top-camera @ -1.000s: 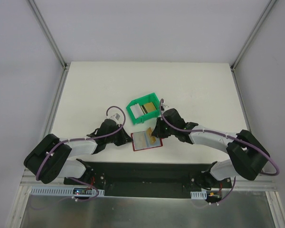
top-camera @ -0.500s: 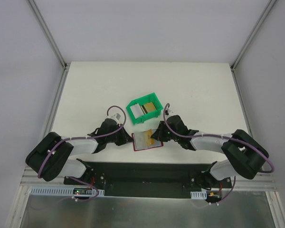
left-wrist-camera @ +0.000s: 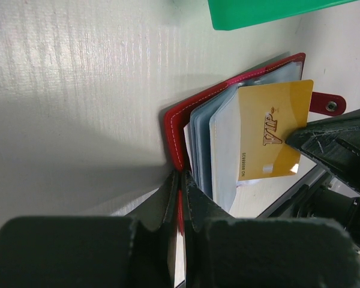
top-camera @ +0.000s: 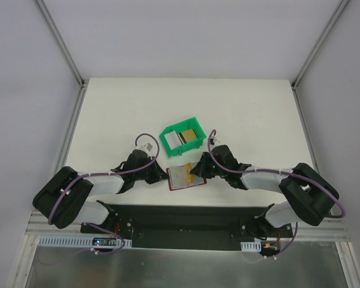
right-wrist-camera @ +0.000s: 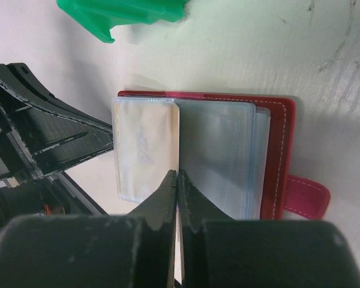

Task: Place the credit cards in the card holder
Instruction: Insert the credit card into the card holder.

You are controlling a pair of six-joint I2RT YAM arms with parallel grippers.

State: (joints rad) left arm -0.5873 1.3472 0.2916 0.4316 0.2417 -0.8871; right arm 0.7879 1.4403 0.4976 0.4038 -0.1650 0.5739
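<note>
On the counter (top-camera: pixel 240 120), near the green bin (top-camera: pixel 181 137), the card holder (top-camera: pixel 179 180) lies open, my left fingers (left-wrist-camera: pixel 159 210) pinched shut on its red cover to pin it down so my right fingers (right-wrist-camera: pixel 162 198), clamped on the gold card (left-wrist-camera: pixel 267 129), can slide it into a pale sleeve.

Dark red card holder (left-wrist-camera: pixel 173 135) open, blue-grey pockets fanned, gold VIP credit card (left-wrist-camera: pixel 267 129) across them
</note>
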